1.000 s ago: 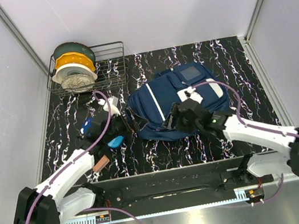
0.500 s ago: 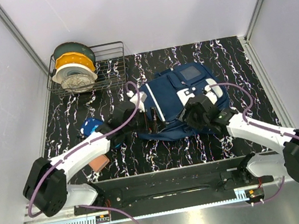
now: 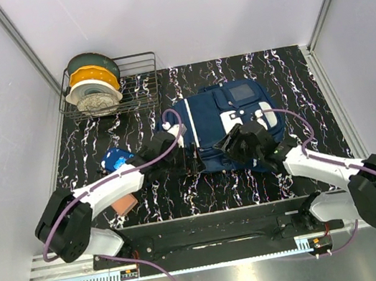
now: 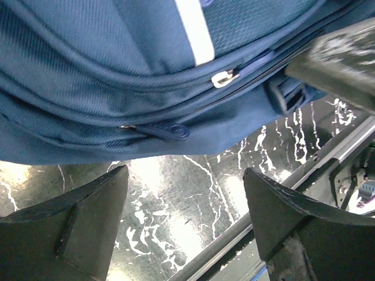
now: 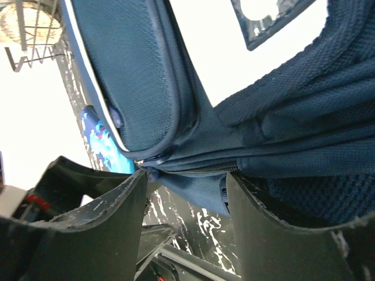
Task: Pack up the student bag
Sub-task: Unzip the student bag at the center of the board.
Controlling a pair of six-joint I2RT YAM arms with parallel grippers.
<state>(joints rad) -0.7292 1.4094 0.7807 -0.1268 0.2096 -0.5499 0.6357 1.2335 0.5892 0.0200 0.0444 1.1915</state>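
- The student bag (image 3: 232,122) lies mid-counter (image 3: 292,71).
- A wire basket (image 3: 137,84) stands behind it, to the left.
- A pouch (image 3: 114,158) lies left of the bag, nearer us.

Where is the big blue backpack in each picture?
Top view: the student bag lies in the middle of the black marbled table.
Left wrist view: the bag fills the top half.
Right wrist view: the bag fills the top and right.
Shared landmark: the marbled table shows just below the bag's edge.
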